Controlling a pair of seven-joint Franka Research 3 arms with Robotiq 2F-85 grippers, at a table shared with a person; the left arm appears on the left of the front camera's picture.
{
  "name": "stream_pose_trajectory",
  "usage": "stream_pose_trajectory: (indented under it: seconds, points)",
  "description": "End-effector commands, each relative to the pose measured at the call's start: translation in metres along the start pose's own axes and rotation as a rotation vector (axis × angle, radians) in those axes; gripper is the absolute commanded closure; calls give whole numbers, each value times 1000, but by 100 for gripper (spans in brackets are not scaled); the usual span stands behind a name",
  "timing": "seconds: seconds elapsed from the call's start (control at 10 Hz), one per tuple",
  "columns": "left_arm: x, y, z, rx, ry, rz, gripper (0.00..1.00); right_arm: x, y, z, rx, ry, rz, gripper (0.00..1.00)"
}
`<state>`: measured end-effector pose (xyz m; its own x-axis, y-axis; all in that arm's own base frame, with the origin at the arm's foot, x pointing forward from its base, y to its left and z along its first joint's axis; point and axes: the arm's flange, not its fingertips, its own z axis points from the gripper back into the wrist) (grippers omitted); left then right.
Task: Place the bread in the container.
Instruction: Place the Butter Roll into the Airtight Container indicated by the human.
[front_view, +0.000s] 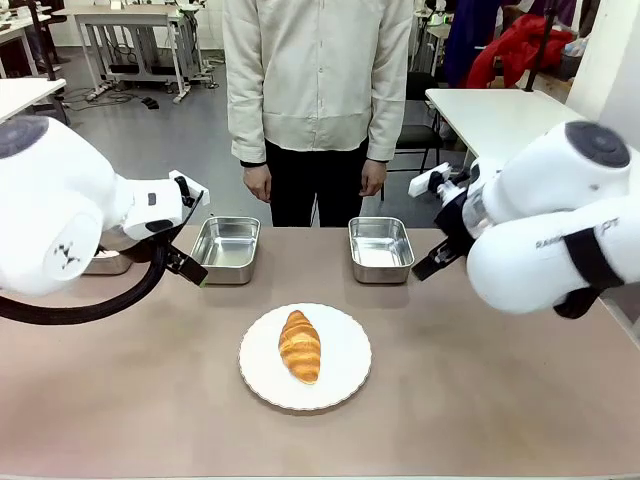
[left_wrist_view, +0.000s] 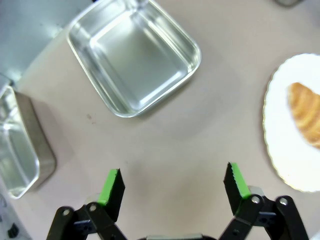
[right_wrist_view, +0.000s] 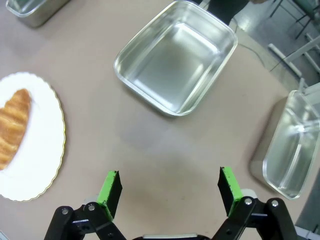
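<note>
The croissant (front_view: 300, 345), golden, ridged and tapered, lies on the scalloped white plate (front_view: 347, 365) at near centre, its long axis running near to far. The left gripper (left_wrist_view: 173, 172) and right gripper (right_wrist_view: 168, 173) hang empty, jaws wide, farther back on either side, the left perhaps slightly nearer. Beyond the plate sit the shiny steel left pan (front_view: 225, 248) and right pan (front_view: 380, 248), both empty.

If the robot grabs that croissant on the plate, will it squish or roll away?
It would probably squish a bit: the croissant looks puffy and ridged, so a hard pinch could crush it. It likely won't roll far, since it lies flat on the white plate and has tapered ends. It also looks light for its size.
</note>
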<state>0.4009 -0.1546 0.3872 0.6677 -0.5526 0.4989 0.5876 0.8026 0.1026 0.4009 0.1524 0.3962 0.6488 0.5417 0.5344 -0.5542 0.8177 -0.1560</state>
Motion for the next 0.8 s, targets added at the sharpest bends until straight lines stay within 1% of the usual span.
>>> stream_pose_trajectory:
  seconds: [0.0,0.1,0.2,0.3,0.4,0.5,0.6,0.7]
  points:
    - [10,46,62,-90,-9,-29,0,14,-47,50,-4,-42,-3,0]
    - [13,66,91,-136,-30,-41,0,17,-74,70,7,-49,-17,0]
    - [15,94,119,-140,-38,-45,0,16,-104,93,22,-76,-38,0]
    - [13,120,142,-143,-34,-88,0,11,-129,110,44,-87,-30,0]
    - [8,148,160,-183,-49,-141,0,3,-153,122,88,-102,-14,0]
    - [1,172,169,-190,-58,-120,0,-7,-178,127,126,-109,0,0]
    - [-9,195,177,-232,-76,-179,0,-17,-202,127,167,-108,-9,0]
    - [-17,208,181,-216,-101,-178,0,-26,-216,125,168,-136,-19,0]
